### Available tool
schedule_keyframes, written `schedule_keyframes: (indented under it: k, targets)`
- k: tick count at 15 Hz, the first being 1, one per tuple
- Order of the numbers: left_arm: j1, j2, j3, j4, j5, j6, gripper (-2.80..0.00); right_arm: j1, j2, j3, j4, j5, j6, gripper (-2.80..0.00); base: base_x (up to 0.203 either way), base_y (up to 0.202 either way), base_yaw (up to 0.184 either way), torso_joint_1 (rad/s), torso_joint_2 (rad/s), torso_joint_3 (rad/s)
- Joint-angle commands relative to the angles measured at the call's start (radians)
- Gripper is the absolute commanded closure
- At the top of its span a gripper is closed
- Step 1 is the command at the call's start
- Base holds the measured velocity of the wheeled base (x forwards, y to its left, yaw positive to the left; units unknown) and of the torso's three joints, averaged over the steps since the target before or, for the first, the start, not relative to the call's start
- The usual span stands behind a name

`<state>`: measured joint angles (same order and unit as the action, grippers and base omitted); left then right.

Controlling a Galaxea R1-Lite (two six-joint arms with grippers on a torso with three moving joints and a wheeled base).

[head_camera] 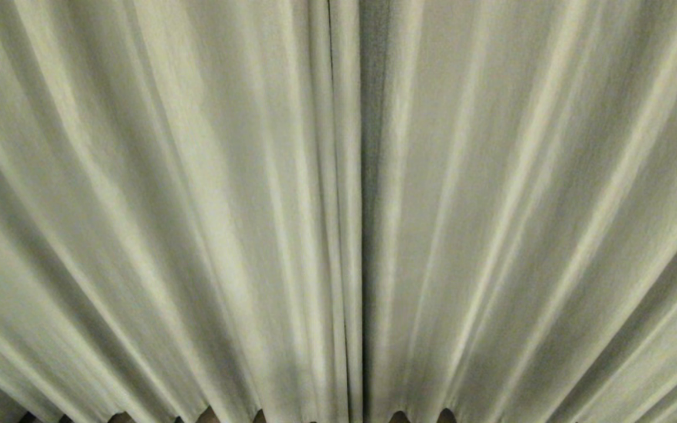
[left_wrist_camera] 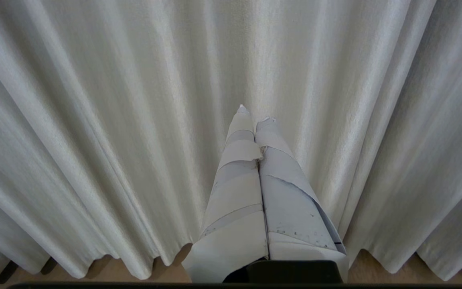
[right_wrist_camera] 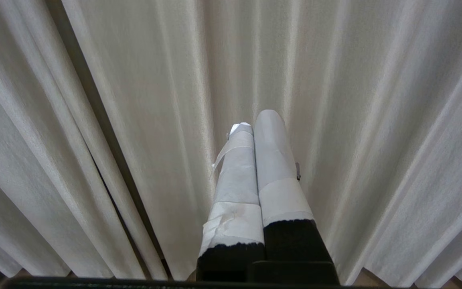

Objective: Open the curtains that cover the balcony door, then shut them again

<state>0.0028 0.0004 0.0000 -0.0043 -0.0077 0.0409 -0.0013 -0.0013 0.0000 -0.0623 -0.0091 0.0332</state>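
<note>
**Drawn curtains fill every view, both tools closed and empty**

At the bottom centre of the left wrist view, the left tool (left_wrist_camera: 254,114) points at the fabric, its two white-taped fingers (left_wrist_camera: 239,188) pressed flat against each other with nothing between them. In the right wrist view the right tool (right_wrist_camera: 257,120) sits likewise at bottom centre, its taped fingers (right_wrist_camera: 237,180) closed together and gripping nothing; black shows below the tape near the base. Whether either tip touches the cloth cannot be told.

Beyond the tools hang the curtains (head_camera: 197,211), pale cream with a faint green tint, in long vertical pleats that fan outward toward the frame edges. In the head view they cover the whole frame, and the two panels meet at a dark vertical seam (head_camera: 363,235) just right of centre, running from top to bottom. In the right wrist view a dark gap between folds slants through the left part of the frame. Along the bottom edges the scalloped hem shows, with slivers of light brown floor (left_wrist_camera: 375,269) beneath it.
</note>
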Motion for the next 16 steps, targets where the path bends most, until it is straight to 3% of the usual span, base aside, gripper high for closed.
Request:
schedule_keyframes:
  k: [1, 16]
  targets:
    - [0.000, 0.000, 0.000, 0.000, 0.000, 0.000, 0.00, 0.001, 0.001, 0.000, -0.001, 0.000, 0.001, 0.00, 0.000, 0.000, 0.000, 0.000, 0.00, 0.000]
    - [0.000, 0.000, 0.000, 0.001, 0.000, 0.002, 0.00, 0.001, 0.001, 0.000, -0.001, 0.000, 0.001, 0.00, 0.000, 0.000, 0.000, 0.000, 0.00, 0.000]
